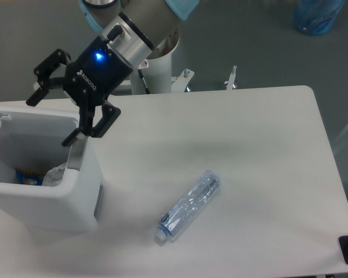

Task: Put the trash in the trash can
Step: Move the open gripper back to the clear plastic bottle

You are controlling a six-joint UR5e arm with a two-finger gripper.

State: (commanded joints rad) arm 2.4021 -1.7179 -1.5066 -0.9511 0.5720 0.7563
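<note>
At the far left stands the trash can, a white boxy bin with rounded corners, sitting on the left part of the counter. A grey panel shows on its right inner wall near the rim. Down inside it, toward the front, lies the crumpled whitish wrapper, and just left of that I can see a bit of something with blue and orange print; what that item is I cannot tell.

Above the bin's right rear corner hangs my gripper. Its two black fingers are spread wide apart with nothing between them: one fingertip points out over the bin's back edge at the left, the other reaches down to just above the grey panel at the right rim. Whether that lower fingertip touches the rim I cannot tell. A blue light glows on the gripper's black body, and behind it my silver wrist runs up and to the right out of the top of the view.

Further right, well apart from the bin and from my gripper, the crushed clear bottle lies flat on the white counter. It rests on a slant, its cap end toward the front left and its other end toward the back right, with the bluish label near the cap end.

Beyond the counter's far edge, at the top right corner, a blue object sits on the grey floor.
</note>
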